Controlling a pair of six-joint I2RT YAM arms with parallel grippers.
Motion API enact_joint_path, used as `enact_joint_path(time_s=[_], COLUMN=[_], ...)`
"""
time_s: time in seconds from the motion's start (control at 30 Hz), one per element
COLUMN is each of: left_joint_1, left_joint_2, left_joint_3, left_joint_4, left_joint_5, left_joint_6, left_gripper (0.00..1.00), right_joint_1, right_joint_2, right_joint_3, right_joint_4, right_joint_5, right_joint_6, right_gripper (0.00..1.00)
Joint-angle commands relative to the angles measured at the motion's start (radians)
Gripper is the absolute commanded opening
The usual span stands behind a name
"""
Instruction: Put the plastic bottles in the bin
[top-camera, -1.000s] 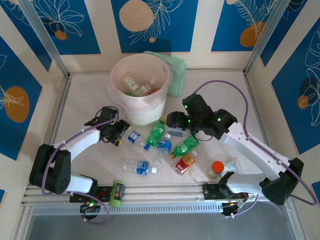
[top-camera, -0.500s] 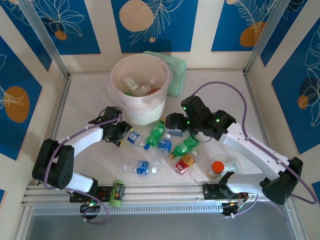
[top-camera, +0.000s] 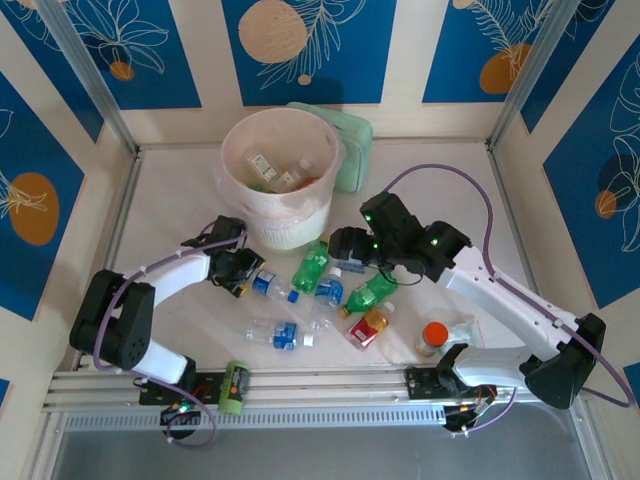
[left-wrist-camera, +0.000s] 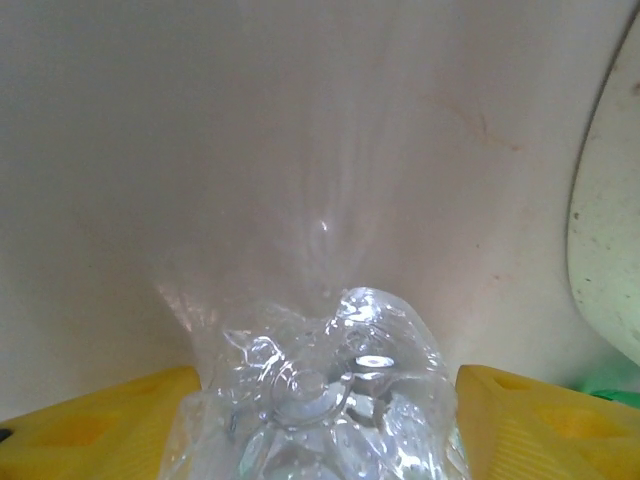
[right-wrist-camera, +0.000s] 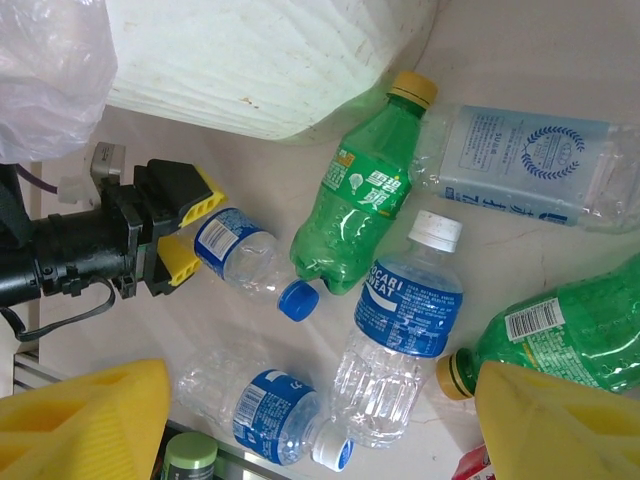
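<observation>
Several plastic bottles lie in front of the bin (top-camera: 285, 225), which holds a few more. My left gripper (top-camera: 243, 270) is at table level, part open around the base of a clear blue-labelled bottle (top-camera: 268, 284); the crumpled clear base (left-wrist-camera: 320, 400) fills the gap between its yellow fingers (left-wrist-camera: 110, 425). My right gripper (top-camera: 345, 245) hovers open above the pile. Its fingers (right-wrist-camera: 80, 425) frame a Pocari bottle (right-wrist-camera: 405, 330) and a clear blue-labelled one (right-wrist-camera: 265, 410). A green bottle (right-wrist-camera: 365, 205), a pale-labelled one (right-wrist-camera: 520, 160) and another green one (right-wrist-camera: 560, 330) lie around it.
A red-yellow labelled bottle (top-camera: 370, 325) and an orange-capped container (top-camera: 433, 338) sit near the right arm's base. A pale green box (top-camera: 355, 150) leans behind the bin. A green-lidded item (top-camera: 232, 387) rests on the front rail. The bin's bag (right-wrist-camera: 50, 70) hangs over its side.
My left gripper has lowered onto the clear bottle and its jaws have narrowed. My right gripper has opened wider.
</observation>
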Motion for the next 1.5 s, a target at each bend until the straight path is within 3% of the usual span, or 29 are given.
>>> enact_joint_path(time_s=[0.0, 0.5, 0.97, 1.2, 1.47], left_joint_1=[-0.011, -0.011, -0.010, -0.009, -0.008], left_joint_2=[0.012, -0.034, -0.371, -0.461, -0.453], left_joint_3=[0.005, 0.002, 0.090, 0.197, 0.319], left_joint_4=[-0.027, -0.013, -0.226, -0.202, -0.098], left_joint_5=[-0.016, 0.022, 0.021, 0.083, 0.153], left_joint_6=[-0.016, -0.024, 0.086, 0.074, 0.082], left_gripper=[0.65, 0.55, 0.55, 0.55, 0.55], right_joint_1=[0.012, 0.016, 0.048, 0.098, 0.098], right_joint_2=[0.002, -0.004, 0.071, 0.120, 0.123], right_joint_3=[-0.015, 0.016, 0.100, 0.181, 0.224], right_joint_4=[-0.002, -0.015, 0.020, 0.043, 0.128], right_joint_5=[0.008, 0.027, -0.054, -0.110, -0.288], right_joint_6=[0.018, 0.004, -0.056, -0.100, -0.128], right_gripper=[0.80, 0.77, 0.75, 0.61, 0.48])
